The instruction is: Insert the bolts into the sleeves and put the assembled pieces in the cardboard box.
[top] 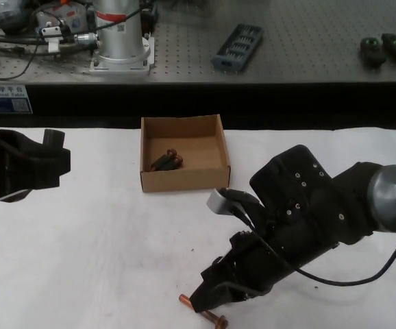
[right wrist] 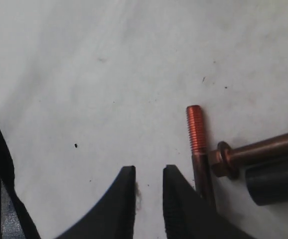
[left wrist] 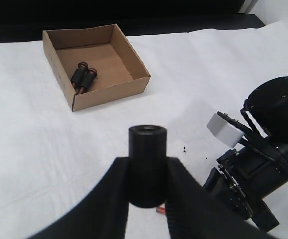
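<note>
1. Left gripper (left wrist: pixel 148 172) pinches a black sleeve (left wrist: pixel 147 144) upright.
2. Right gripper (right wrist: pixel 149 181), lower middle of the high view, is barely parted and empty, beside two copper bolts (right wrist: pixel 197 132).
3. Cardboard box (top: pixel 184 179), upper centre, holds assembled pieces (top: pixel 167 161).

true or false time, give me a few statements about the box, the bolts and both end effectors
1. The left end effector holds a black sleeve. True.
2. The cardboard box is empty. False: two assembled pieces lie inside it.
3. The right end effector grips a bolt. False: nothing sits between its fingers; a copper-coloured bolt lies beside them on the white surface.
4. The box is open at the top. True.
</note>
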Tool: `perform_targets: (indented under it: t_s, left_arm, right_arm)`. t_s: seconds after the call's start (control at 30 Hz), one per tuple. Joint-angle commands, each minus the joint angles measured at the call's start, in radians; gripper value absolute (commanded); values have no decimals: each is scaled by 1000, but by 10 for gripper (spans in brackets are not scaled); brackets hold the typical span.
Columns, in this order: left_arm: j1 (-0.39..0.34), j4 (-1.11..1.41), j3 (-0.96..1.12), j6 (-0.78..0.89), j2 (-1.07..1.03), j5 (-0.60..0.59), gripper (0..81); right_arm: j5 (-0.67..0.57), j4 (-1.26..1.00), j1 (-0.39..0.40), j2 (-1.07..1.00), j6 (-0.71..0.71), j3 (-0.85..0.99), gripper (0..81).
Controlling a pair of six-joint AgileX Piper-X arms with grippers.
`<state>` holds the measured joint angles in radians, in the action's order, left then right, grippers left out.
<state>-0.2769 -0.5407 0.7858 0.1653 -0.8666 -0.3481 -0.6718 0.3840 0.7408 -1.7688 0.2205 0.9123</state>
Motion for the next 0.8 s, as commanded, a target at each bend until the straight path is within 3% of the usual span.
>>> perform_targets:
  t_s: [0.0, 0.33, 0.57, 0.77]
  left_arm:
    - [3, 11, 0, -10, 12, -2, 101]
    - [3, 11, 0, -16, 12, -2, 101]
    - [3, 11, 0, -16, 12, -2, 101]
    - [3, 11, 0, -16, 12, -2, 101]
  right_arm:
    - [-20, -11, -2, 6, 36, 1, 160]
    - [8, -15, 11, 6, 237, 1, 160]
    - [-57, -5, 44, 6, 262, 3, 160]
    - [7, 68, 65, 6, 230, 3, 160]
